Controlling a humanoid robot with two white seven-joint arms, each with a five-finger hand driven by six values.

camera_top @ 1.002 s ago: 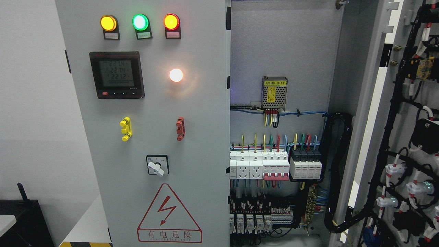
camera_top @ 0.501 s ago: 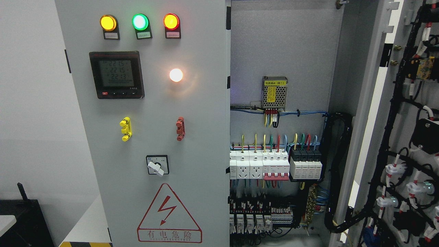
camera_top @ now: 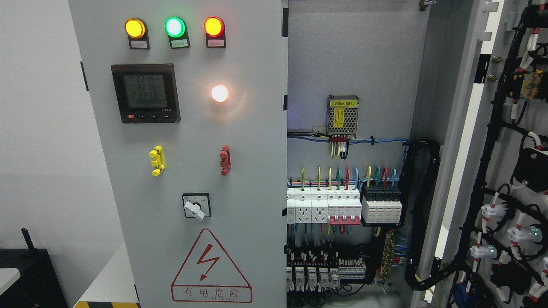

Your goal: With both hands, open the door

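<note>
Plainly, neither robot hand appears in the head view, so whether their fingers are spread or curled cannot be told. Largest in the scene is the left door point(camera_top: 188, 171) of the grey electrical cabinet, closed and filling the middle-left. At the far right the right door point(camera_top: 509, 179) stands swung wide open, its inner face lined with black cable looms and white connectors. Between the two doors the cabinet interior point(camera_top: 351, 64) lies exposed, with a bare grey back panel above a row of white breakers point(camera_top: 338, 207) fed by coloured wires. A small meshed power supply point(camera_top: 343, 115) sits higher on that panel. On the closed door, a red-outlined warning triangle point(camera_top: 211, 267) sits low, a black digital meter point(camera_top: 145, 93) high on the left, and a rotary switch point(camera_top: 196, 205) between them. Smaller still are the amber, green and red indicator lamps point(camera_top: 174, 27) along the top, a lit white lamp point(camera_top: 219, 93), and yellow point(camera_top: 156, 161) and red handles point(camera_top: 225, 160).
</note>
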